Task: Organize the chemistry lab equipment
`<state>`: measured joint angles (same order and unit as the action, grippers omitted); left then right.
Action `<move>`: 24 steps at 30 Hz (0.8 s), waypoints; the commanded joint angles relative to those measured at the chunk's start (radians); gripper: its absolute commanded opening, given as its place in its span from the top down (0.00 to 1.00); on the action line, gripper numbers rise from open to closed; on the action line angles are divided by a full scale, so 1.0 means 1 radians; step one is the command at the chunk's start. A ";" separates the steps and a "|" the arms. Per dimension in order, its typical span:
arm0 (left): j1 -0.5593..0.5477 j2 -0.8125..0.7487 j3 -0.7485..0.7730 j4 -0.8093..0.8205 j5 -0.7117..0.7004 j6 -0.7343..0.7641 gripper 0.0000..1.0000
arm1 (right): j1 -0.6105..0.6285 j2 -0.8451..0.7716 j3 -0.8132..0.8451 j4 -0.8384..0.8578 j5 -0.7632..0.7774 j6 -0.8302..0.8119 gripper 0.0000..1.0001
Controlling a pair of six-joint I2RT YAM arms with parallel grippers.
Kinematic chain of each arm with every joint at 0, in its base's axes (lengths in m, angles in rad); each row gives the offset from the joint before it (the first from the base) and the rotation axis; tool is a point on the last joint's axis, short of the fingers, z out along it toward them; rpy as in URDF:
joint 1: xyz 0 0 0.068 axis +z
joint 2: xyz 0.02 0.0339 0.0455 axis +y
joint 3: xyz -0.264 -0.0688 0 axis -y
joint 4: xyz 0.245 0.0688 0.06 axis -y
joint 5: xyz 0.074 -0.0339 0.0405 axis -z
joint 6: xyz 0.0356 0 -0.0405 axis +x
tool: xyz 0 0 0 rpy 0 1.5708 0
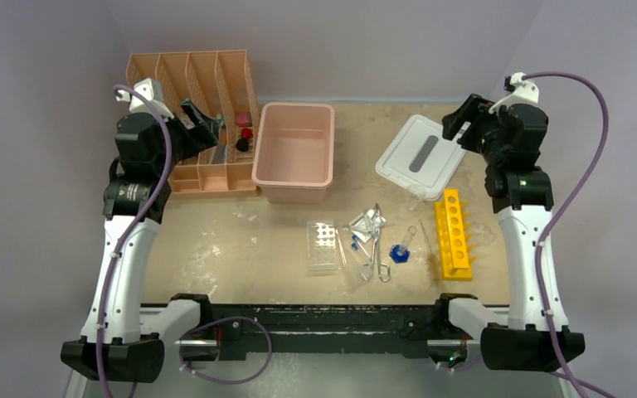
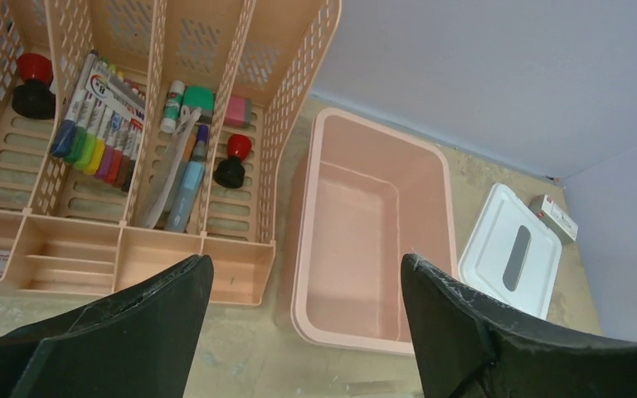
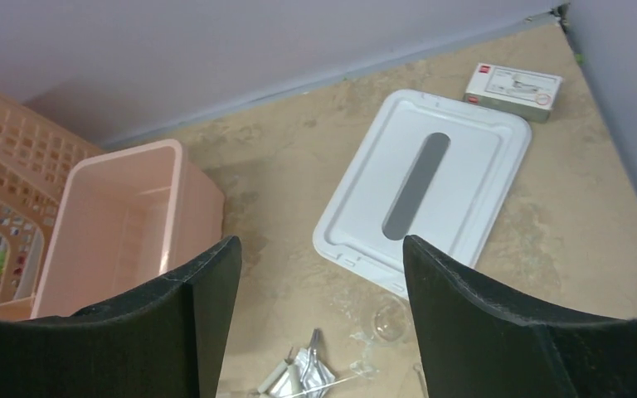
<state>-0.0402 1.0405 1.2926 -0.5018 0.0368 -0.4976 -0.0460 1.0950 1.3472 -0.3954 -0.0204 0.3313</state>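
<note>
Top external view: the chemistry pieces lie in a loose row on the near middle of the table (image 1: pixel 216 240). From left to right they are a clear multi-hole tube tray (image 1: pixel 323 245), a small clear bag (image 1: pixel 367 222) with metal scissor-handled forceps (image 1: pixel 375 255) just below it, a clear blue-capped tube (image 1: pixel 403 246), and a yellow holed rack (image 1: pixel 453 233) lying lengthwise. All of them are well apart from both grippers, which hang raised toward the far side. The left gripper (image 2: pixel 304 269) hovers over the peach slotted organizer (image 2: pixel 240 99). The right gripper (image 3: pixel 322 249) hovers by the right end of the white lid (image 3: pixel 464 166), which rests flat to the right of the bin and apart from it. The yellow rack sits close to the table's right edge and just beside the right arm. Bare tabletop runs between the row of pieces and the bin, and more of it to the left of the tray. Both grippers stand with their fingers spread wide, holding and touching nothing.
</note>
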 commanded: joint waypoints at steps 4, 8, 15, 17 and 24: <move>0.008 -0.036 -0.064 0.168 0.075 -0.035 0.07 | -0.012 0.030 0.009 0.129 -0.265 -0.032 0.24; 0.001 -0.045 -0.141 0.252 0.174 -0.060 0.05 | 0.078 0.087 0.045 0.084 -0.306 -0.077 0.23; -0.059 -0.047 -0.308 0.451 0.277 -0.203 0.05 | 0.340 0.152 0.008 0.064 -0.243 -0.082 0.23; -0.085 -0.054 -0.355 0.503 0.281 -0.222 0.05 | 0.413 0.164 -0.023 0.058 -0.213 -0.073 0.24; -0.132 -0.084 -0.481 0.437 0.262 -0.206 0.07 | 0.638 0.194 -0.166 -0.001 0.007 -0.042 0.30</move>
<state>-0.1562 0.9985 0.8574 -0.0963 0.2874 -0.6945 0.5041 1.2755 1.2301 -0.3592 -0.1646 0.2741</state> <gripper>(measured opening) 0.941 0.732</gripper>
